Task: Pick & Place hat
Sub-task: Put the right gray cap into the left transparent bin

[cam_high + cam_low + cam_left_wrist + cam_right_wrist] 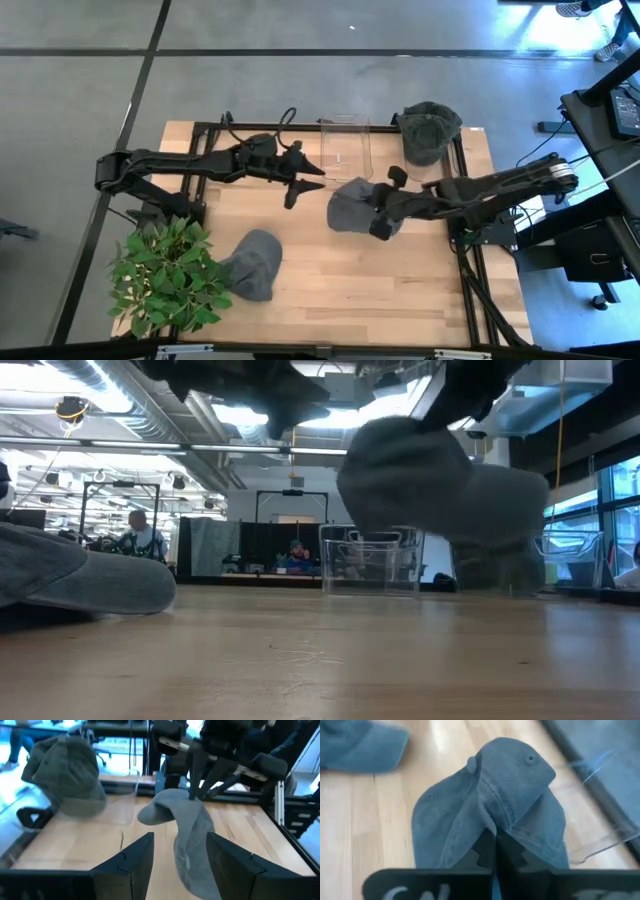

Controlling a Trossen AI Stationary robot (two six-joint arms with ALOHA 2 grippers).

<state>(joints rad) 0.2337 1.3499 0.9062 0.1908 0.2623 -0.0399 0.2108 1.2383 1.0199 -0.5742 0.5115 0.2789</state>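
A light grey cap (350, 205) hangs from my right gripper (377, 212) over the middle of the table, and the low view shows this cap (400, 475) lifted off the wood. My right gripper (494, 845) is shut on its cloth. My left gripper (308, 186) is open just left of the cap. In its wrist view, the cap (187, 830) hangs in front of the gap between its fingers (135, 862). A second grey cap (255, 262) lies on the table near the plant. A dark green cap (430, 130) sits at the far right corner. My right gripper pinches a gathered fold of the cap's crown (492, 822) between its two shut fingers. It comes in from the table's right, slanting down. The cap is lifted clear and hangs below the fingers, its top button (471, 764) pointing away from the wrist.
A clear plastic container (345, 145) stands at the table's far edge, behind the held cap. A potted green plant (165, 275) fills the near left corner. A black frame (462, 170) runs along the table's sides. Bare wood (350, 290) lies toward the near edge.
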